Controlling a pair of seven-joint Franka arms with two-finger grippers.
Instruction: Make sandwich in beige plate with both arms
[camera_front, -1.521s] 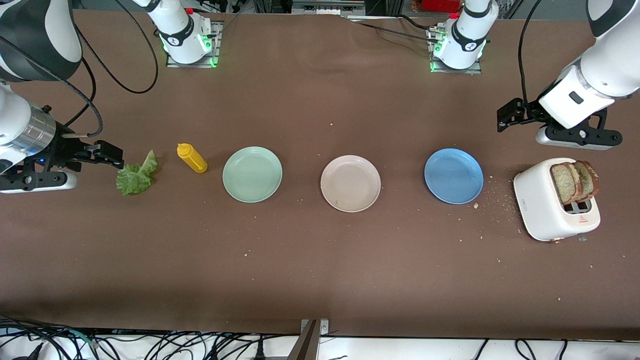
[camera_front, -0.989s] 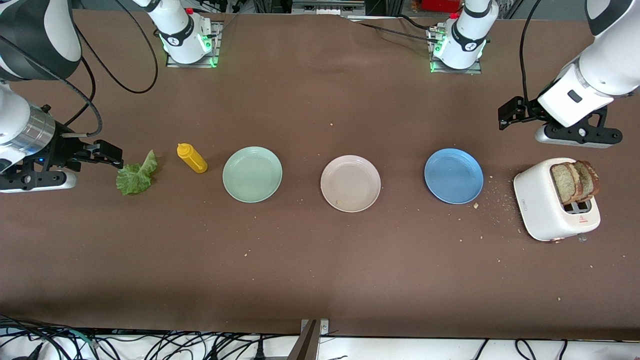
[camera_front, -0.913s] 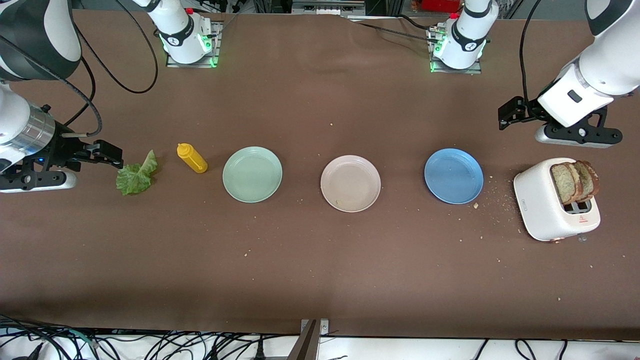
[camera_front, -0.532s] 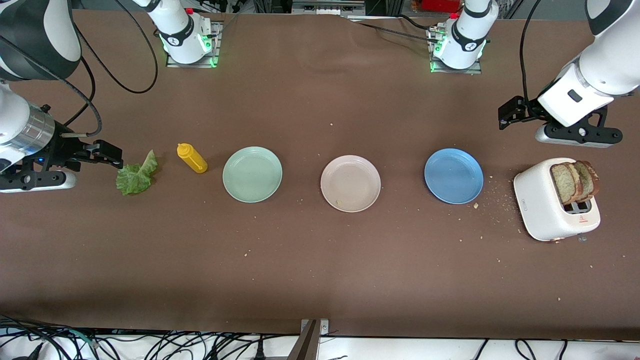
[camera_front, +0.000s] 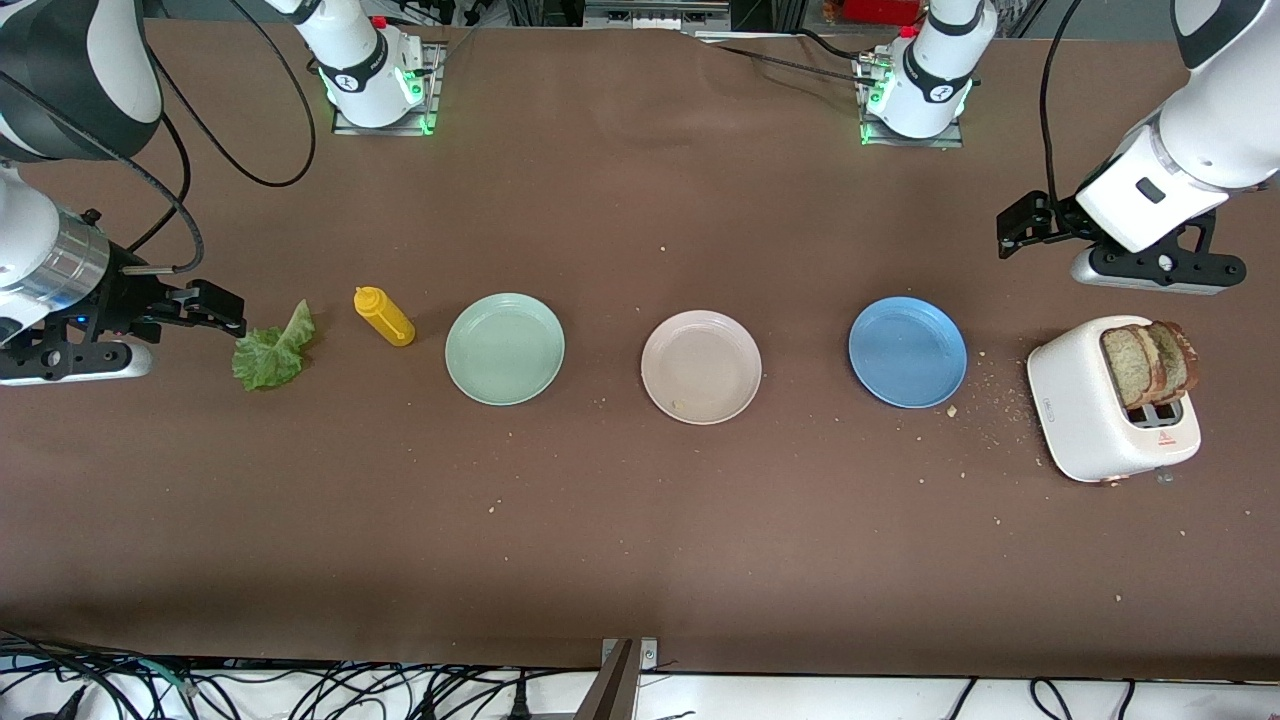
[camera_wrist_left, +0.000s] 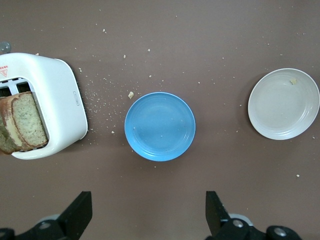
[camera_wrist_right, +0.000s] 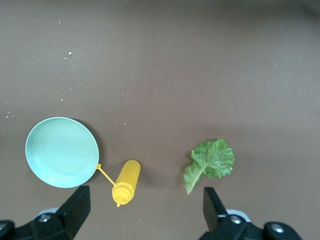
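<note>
The beige plate (camera_front: 701, 366) sits bare in the middle of a row of three plates, and everything else is best placed from it: the mint-green plate (camera_front: 505, 348) lies beside it toward the right arm's end of the table, the blue plate (camera_front: 907, 351) beside it toward the left arm's end. Past the green plate from the beige one come a yellow squeeze bottle (camera_front: 384, 316) lying on its side and then a ruffled lettuce leaf (camera_front: 272, 351); past the blue plate stands a white toaster (camera_front: 1092, 404) with two slices of wholegrain toast (camera_front: 1150, 363) poking up from its slots, crumbs strewn between toaster and blue plate. This layout seems meant to split the work, with the bread at one arm's end, the greens at the other, and the target plate between them. The left gripper (camera_front: 1012, 231) hovers up in the air near the toaster, over bare table, its fingers (camera_wrist_left: 78, 214) spread wide and holding nothing. The right gripper (camera_front: 218, 306) hangs just beside the lettuce, jaws likewise apart and empty. No part of the sandwich is on the beige plate yet; judging from this, the first bread slice should go there before the leaf.
</note>
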